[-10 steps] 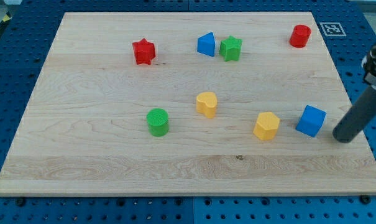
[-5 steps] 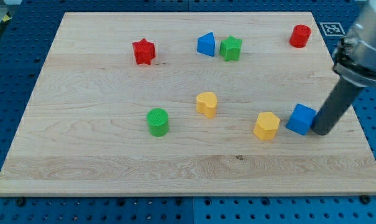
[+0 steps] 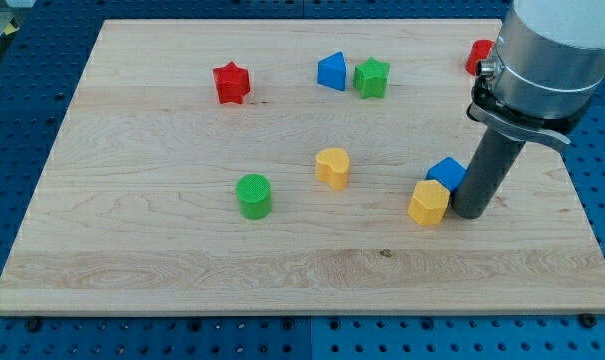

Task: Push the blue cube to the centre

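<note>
The blue cube (image 3: 447,173) lies right of the board's middle, partly hidden behind my rod. It touches the yellow hexagonal block (image 3: 428,203) just below and left of it. My tip (image 3: 469,213) rests on the board against the cube's right side, just right of the yellow hexagonal block. The arm's silver body covers the view's upper right.
A yellow heart-like block (image 3: 332,167) sits near the centre, a green cylinder (image 3: 253,196) to its lower left. A red star (image 3: 230,82), a blue triangular block (image 3: 331,71) and a green star (image 3: 371,77) lie along the top. A red cylinder (image 3: 478,56) shows partly behind the arm.
My tip has swept left from the board's right edge. It has pushed the blue cube left and slightly up, against the yellow hexagonal block. The other blocks have not moved.
</note>
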